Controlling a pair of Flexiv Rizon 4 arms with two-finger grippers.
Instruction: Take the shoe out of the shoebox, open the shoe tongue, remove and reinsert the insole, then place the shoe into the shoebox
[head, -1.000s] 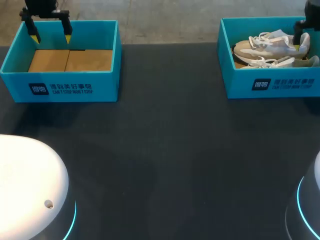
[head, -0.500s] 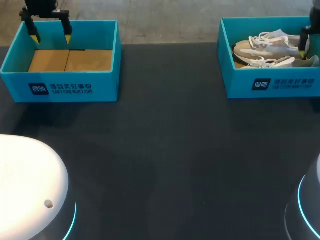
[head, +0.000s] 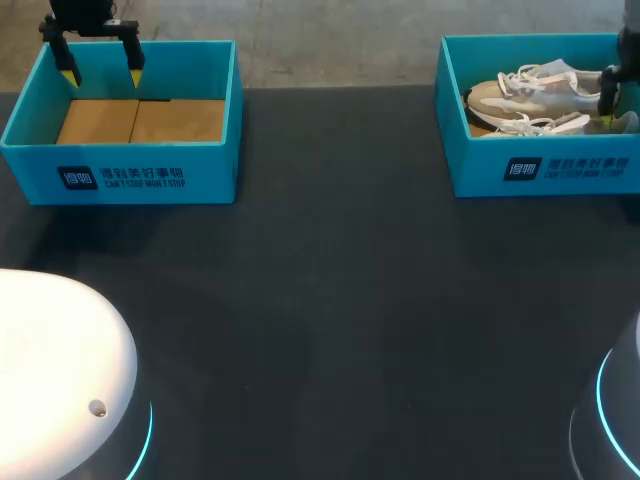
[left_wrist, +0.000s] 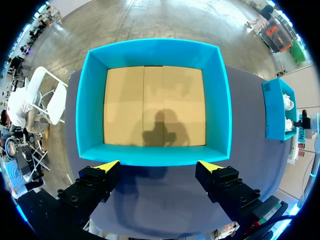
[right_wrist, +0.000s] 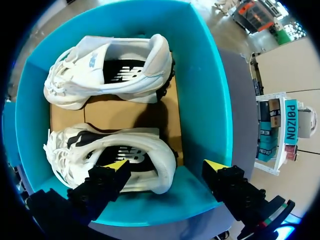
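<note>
While spread over teal cardboard shoebox (head: 545, 170) of two white-beige sneakers (right_wrist: 112, 70), grips nothing: right gripper (right_wrist: 166, 164). Left gripper (left_wrist: 158, 165) spread over cardboard-floored teal box (left_wrist: 92, 110).

**Cut off at the side edge**

In the head view the right shoebox (head: 480, 175) runs past the picture's edge, so its outer end wall is out of sight. The right gripper (right_wrist: 166, 165) is cut there too, and only one of its fingers (head: 607, 92) shows. The box's front wall hides the lower side of the nearer shoe (head: 545, 125). From the left wrist, that box's contents are too small to tell.
</note>
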